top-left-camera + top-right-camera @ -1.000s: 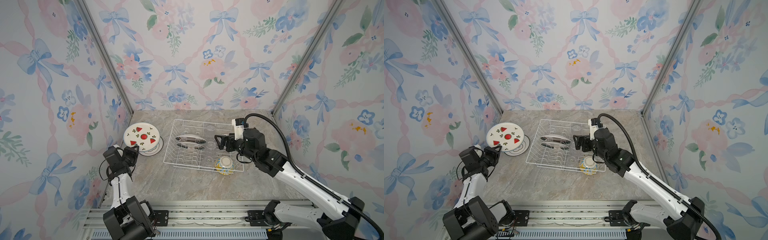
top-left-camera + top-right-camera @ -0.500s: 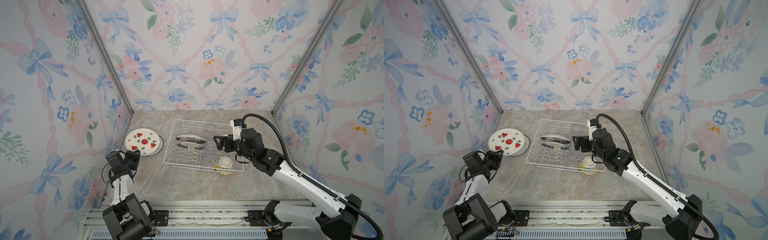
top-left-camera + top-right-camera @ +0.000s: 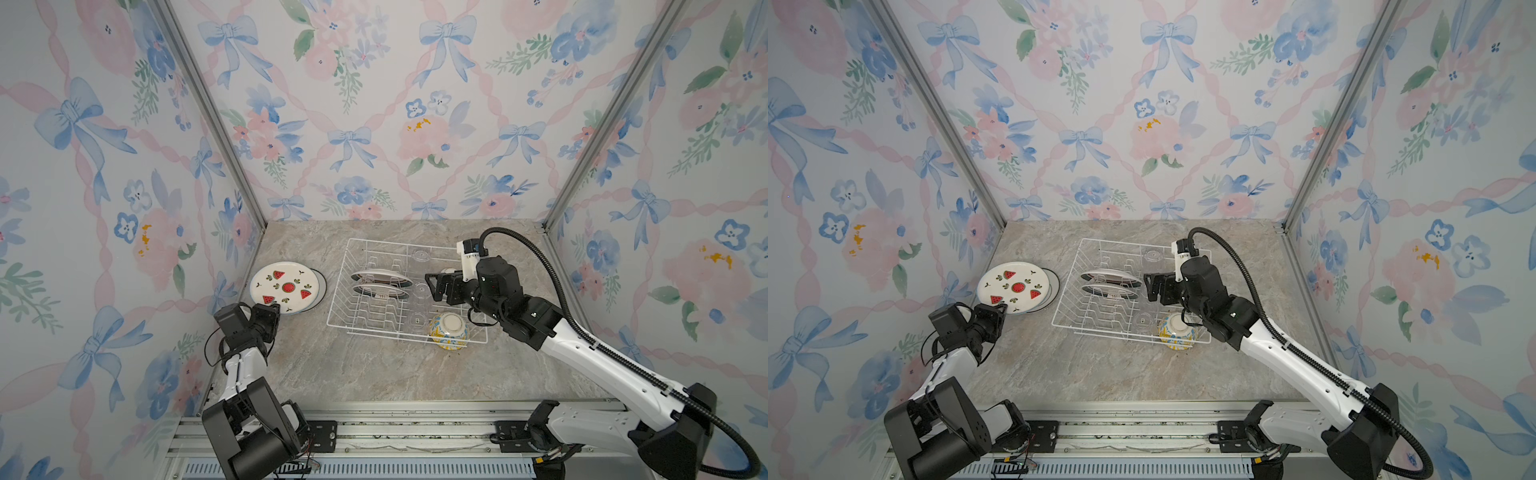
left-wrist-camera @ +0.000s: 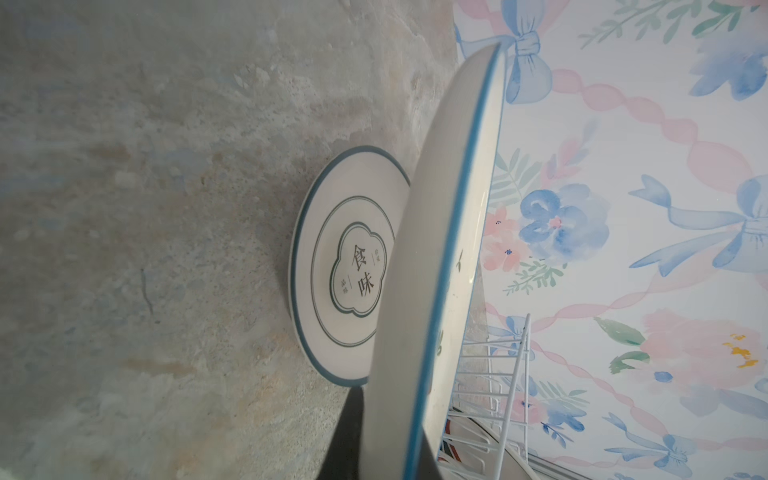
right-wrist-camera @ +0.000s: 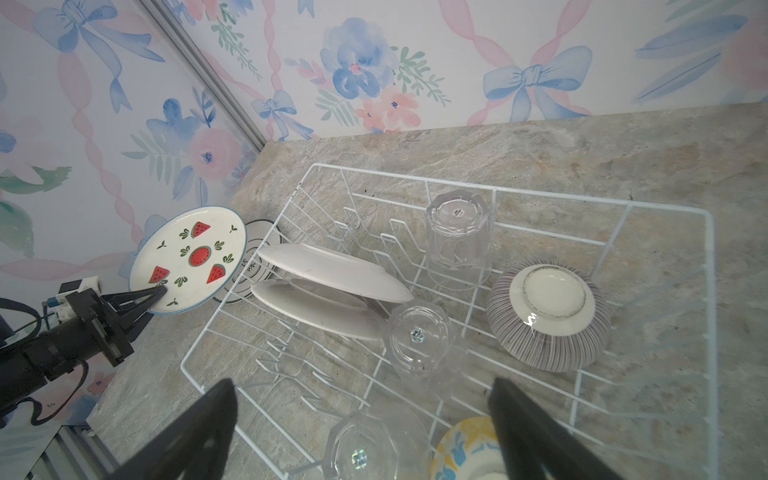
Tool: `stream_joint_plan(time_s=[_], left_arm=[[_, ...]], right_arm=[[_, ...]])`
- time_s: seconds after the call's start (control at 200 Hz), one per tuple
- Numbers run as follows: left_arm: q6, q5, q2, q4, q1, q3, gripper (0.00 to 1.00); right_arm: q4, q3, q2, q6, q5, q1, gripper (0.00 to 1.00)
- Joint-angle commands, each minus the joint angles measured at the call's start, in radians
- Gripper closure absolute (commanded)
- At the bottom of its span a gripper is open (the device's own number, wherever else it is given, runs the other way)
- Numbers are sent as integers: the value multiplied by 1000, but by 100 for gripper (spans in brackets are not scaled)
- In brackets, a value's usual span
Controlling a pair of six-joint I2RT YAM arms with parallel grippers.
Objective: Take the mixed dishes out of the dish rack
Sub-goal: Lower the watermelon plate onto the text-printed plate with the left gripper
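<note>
My left gripper (image 3: 272,309) is shut on the near rim of the watermelon plate (image 3: 286,286), held tilted just above a teal-rimmed plate (image 3: 319,291) that lies on the table left of the dish rack (image 3: 374,331). The left wrist view shows the held plate (image 4: 436,270) edge-on over the teal-rimmed plate (image 4: 345,266). My right gripper (image 3: 430,286) hangs open over the rack's right half. Below it in the right wrist view are two upright plates (image 5: 332,270), clear glass cups (image 5: 419,336), a purple-striped bowl (image 5: 548,311) and a yellow-blue bowl (image 5: 461,453).
The rack (image 3: 1100,328) stands mid-table near the back wall. The left wall is close behind the plate stack. Bare marble table (image 3: 374,374) stretches in front of the rack to the metal rail at the front edge.
The left gripper has brought the watermelon plate down and toward the front, closer to the teal-rimmed plate. The right gripper has drifted slightly left over the rack, still open.
</note>
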Motion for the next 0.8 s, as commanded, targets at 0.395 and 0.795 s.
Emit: stream_joint_plan(time_s=[0.395,0.795], left_arm=[[25,20,114,119,-33,100,100],[109,2,269,5,-102,253,100]], right_arm=[[18,-74,-36,-11,-20,-42,3],[28,-85,-33,-6,-44,-65,3]])
